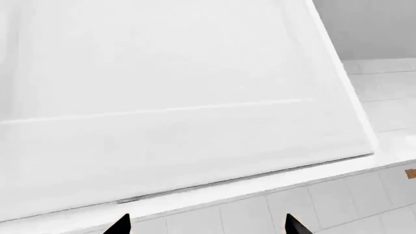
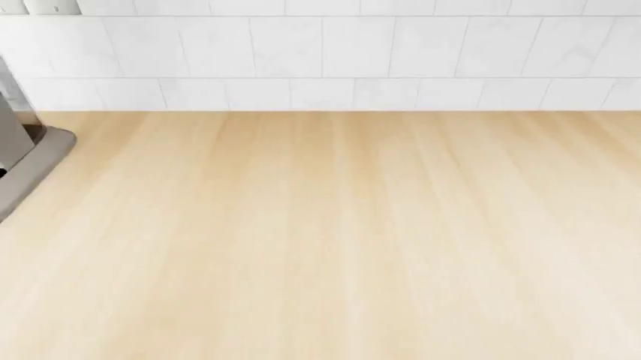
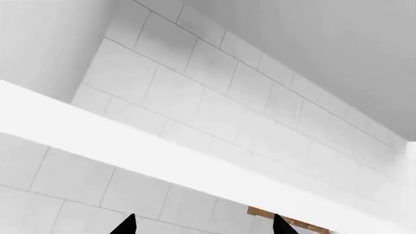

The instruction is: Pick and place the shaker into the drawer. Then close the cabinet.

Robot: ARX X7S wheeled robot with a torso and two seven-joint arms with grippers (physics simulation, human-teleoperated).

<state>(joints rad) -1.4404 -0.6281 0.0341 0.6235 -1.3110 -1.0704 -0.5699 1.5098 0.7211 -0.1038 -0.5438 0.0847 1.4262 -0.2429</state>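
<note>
The shaker, the drawer and the cabinet are out of view in all three views. In the left wrist view my left gripper (image 1: 206, 228) is open, its two black fingertips wide apart with nothing between them, facing a large white panel (image 1: 169, 97) and white tiles. In the right wrist view my right gripper (image 3: 202, 226) is also open and holds nothing, pointing at a white tiled wall (image 3: 195, 102). Neither arm shows in the head view.
The head view looks down on a light wooden countertop (image 2: 331, 240) backed by a white tiled wall (image 2: 331, 52). A grey metal base of some object (image 2: 25, 157) sits at the counter's far left. A small brown patch (image 3: 286, 222) shows beside my right fingertip.
</note>
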